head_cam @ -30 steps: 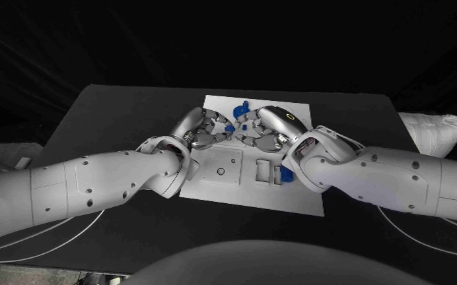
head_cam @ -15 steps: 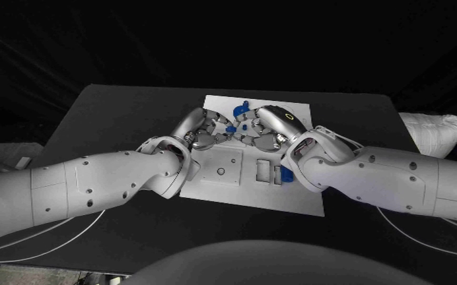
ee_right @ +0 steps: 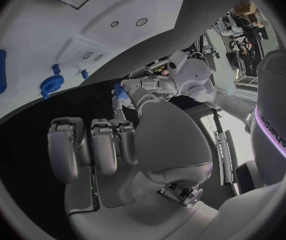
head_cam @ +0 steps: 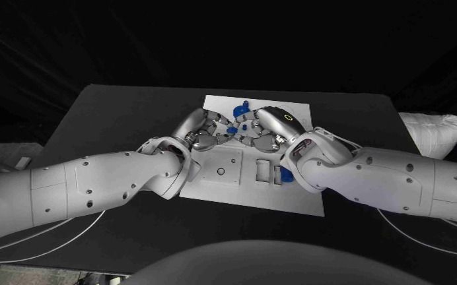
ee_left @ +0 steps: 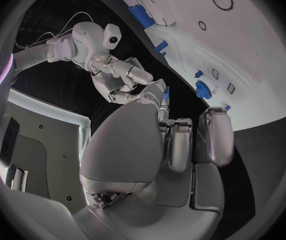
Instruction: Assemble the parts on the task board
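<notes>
Lying on the matte black table [head_cam: 114, 110], the flat white board [head_cam: 286, 110] sits under both hands; left hand [head_cam: 202, 128] and right hand [head_cam: 269, 128] apparently pinch one small blue part [head_cam: 232, 129] together.

White arms with small dark screw holes end in silver hands; right hand [head_cam: 271, 128] has a yellow ring mark.

The right wrist view shows one piece of writing: small dark lettering on the pale upright panel [ee_right: 278, 128], too small to read with certainty.
</notes>
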